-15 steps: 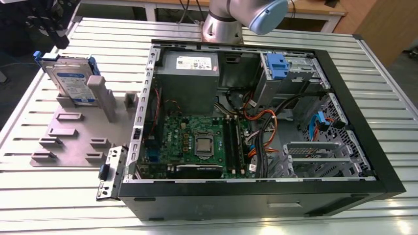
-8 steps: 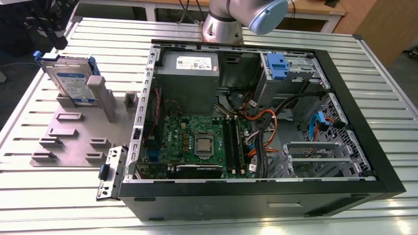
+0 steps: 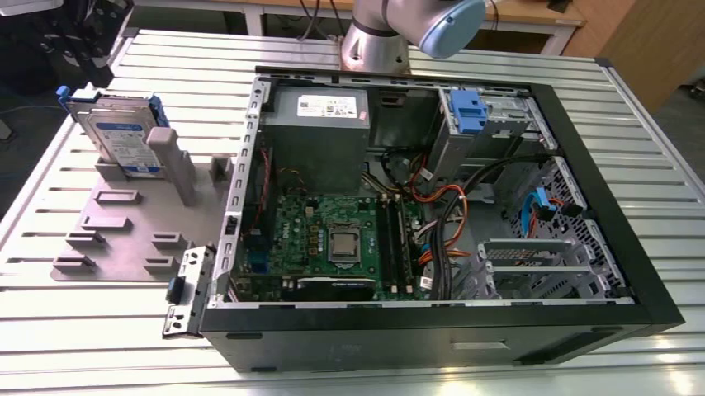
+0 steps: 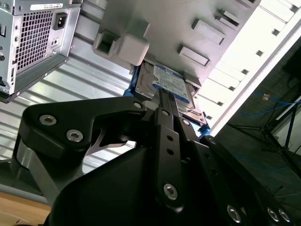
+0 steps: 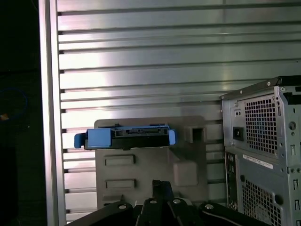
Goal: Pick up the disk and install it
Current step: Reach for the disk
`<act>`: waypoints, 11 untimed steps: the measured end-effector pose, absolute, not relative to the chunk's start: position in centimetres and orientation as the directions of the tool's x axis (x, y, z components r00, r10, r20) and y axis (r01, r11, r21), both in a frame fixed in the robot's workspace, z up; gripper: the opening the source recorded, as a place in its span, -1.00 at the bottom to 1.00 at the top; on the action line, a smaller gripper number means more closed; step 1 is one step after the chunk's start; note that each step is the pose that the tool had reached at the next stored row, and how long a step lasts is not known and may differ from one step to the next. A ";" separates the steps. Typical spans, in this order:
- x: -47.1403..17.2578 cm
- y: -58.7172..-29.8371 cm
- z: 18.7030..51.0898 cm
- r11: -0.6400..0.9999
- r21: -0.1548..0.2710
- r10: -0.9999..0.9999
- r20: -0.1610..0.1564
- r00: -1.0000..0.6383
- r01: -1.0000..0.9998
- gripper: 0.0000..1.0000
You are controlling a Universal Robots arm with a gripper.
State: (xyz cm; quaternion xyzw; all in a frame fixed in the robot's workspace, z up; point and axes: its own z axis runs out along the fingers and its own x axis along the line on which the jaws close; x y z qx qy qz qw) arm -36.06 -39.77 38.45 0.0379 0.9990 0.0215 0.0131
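The gripper (image 5: 162, 185) hangs above the slotted aluminium table (image 5: 164, 70), its black fingers (image 5: 155, 190) pressed together with nothing between them. In both wrist views the disk (image 5: 126, 137) sits out beyond the fingertips, clear of them and untouched.

The disk stands on edge in a grey holder plate (image 5: 150, 165). In the first wrist view it appears edge-on, with its blue end piece and rails framing the dark connector side. In the second wrist view the gripper (image 4: 164, 101) reaches toward the disk's (image 4: 171, 84) white-and-blue label, which faces the fingers at a slant, with the holder plate (image 4: 164, 23) spreading out past it.

To one side of the fingers stands the open computer case (image 5: 263, 150), its perforated rear panel turned toward the camera. The case (image 4: 33, 42) is well apart from the disk.

In the exterior view the disk (image 3: 121, 136) leans against an upright post of the holder plate (image 3: 121, 239), at the exterior view's left of the computer case (image 3: 441, 330). The case lies open on its side, showing the green motherboard (image 3: 330, 231), the grey power supply (image 3: 319, 124) and a blue drive-bay clip (image 3: 468, 111). The robot arm (image 3: 408, 33) rises behind the case.
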 end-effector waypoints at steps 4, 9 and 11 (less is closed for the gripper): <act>-36.2 -39.7 38.1 0.996 0.044 0.076 -0.025 -0.997 0.075 -0.79; -36.3 -39.4 37.8 0.996 0.044 0.076 -0.025 -0.997 0.075 -0.79; -36.4 -39.1 37.7 0.996 0.044 0.076 -0.025 -0.997 0.075 -0.79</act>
